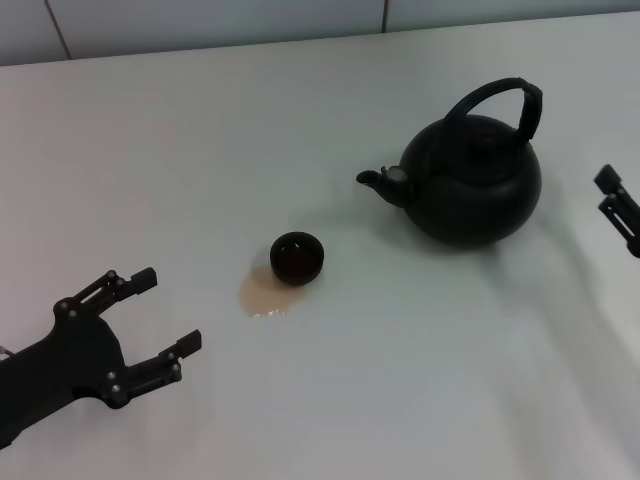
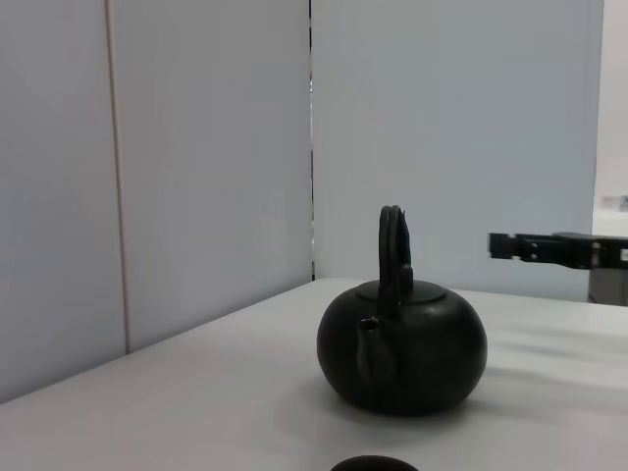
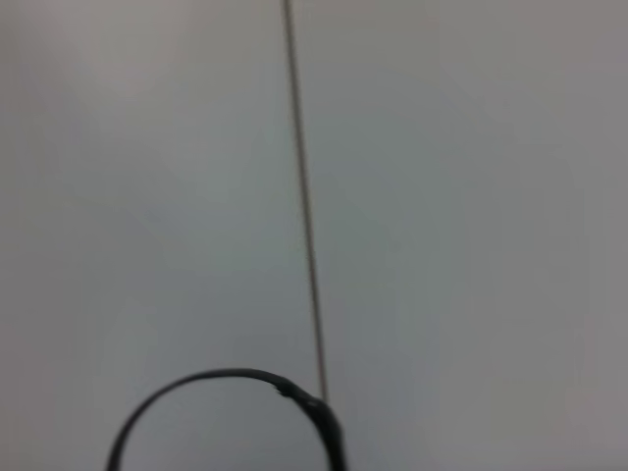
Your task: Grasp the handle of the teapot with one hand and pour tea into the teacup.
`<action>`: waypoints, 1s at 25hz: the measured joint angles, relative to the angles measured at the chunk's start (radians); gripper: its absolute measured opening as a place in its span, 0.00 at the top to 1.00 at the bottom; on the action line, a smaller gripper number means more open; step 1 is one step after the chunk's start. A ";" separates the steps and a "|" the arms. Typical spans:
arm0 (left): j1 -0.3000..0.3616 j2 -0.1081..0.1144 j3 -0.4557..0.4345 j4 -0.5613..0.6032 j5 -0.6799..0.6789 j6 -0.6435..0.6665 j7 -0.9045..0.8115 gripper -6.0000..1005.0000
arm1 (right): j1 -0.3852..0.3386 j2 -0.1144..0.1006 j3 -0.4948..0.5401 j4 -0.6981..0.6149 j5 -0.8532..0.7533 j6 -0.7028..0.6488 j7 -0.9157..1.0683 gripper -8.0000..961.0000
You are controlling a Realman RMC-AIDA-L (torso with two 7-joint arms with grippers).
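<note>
From the head camera I have the teapot standing upright on the white table, over on my right side and toward the far edge. Its spout points toward the left, and the handle arches over the lid, free of any grip. My right gripper sits at the right edge of that view, just beside the pot's body but apart from it; only the dark finger ends show there and they look spread, with nothing between them. The right wrist camera catches just the curved top of the handle against a pale wall.

The cup rests on the table near the middle, between the two arms, well short of the spout and nearer to me. Its inside is dark and I cannot tell how full it is. A pale brown puddle of tea lies on the table touching the cup's near-left side.

My left gripper hangs low at the near left, fingers wide apart and holding nothing, well clear of the cup. Its wrist camera looks across the table at the teapot spout-on, with the cup's rim just showing at the frame edge and the right gripper beyond the pot.
</note>
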 joint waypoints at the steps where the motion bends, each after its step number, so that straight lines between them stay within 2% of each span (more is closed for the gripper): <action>1: -0.002 0.000 0.000 -0.007 0.000 -0.001 0.000 0.14 | -0.013 0.001 0.014 0.001 0.000 -0.004 0.000 0.26; 7: -0.003 0.000 0.000 -0.011 0.000 -0.004 0.002 0.14 | -0.019 -0.004 0.003 -0.015 -0.017 -0.051 0.039 0.26; 10: -0.003 0.000 0.000 -0.011 0.001 -0.005 0.002 0.14 | -0.014 -0.016 -0.073 -0.143 -0.112 -0.142 0.172 0.26; 11: -0.004 0.002 0.006 -0.010 0.003 -0.005 0.002 0.14 | -0.002 -0.030 -0.127 -0.243 -0.194 -0.186 0.289 0.26; 12: -0.005 0.003 0.011 -0.008 0.004 -0.005 0.002 0.14 | -0.002 -0.030 -0.127 -0.243 -0.194 -0.186 0.289 0.26; 14: -0.011 0.007 0.032 0.000 0.007 -0.006 -0.001 0.14 | 0.025 -0.060 -0.189 -0.331 -0.289 -0.216 0.420 0.26; 17: -0.025 0.009 0.067 0.026 0.028 -0.011 -0.023 0.14 | 0.097 -0.118 -0.257 -0.393 -0.424 -0.234 0.542 0.26; 19: -0.035 0.009 0.074 0.050 0.050 -0.016 -0.049 0.14 | 0.145 -0.141 -0.270 -0.413 -0.498 -0.235 0.577 0.26; 21: -0.039 0.009 0.074 0.059 0.057 -0.016 -0.063 0.14 | 0.209 -0.156 -0.278 -0.456 -0.586 -0.241 0.606 0.26; 24: -0.049 0.011 0.074 0.083 0.072 -0.016 -0.100 0.14 | 0.236 -0.156 -0.295 -0.487 -0.620 -0.249 0.616 0.26; 25: -0.063 0.017 0.074 0.110 0.085 -0.006 -0.153 0.14 | 0.246 -0.155 -0.313 -0.503 -0.631 -0.255 0.622 0.26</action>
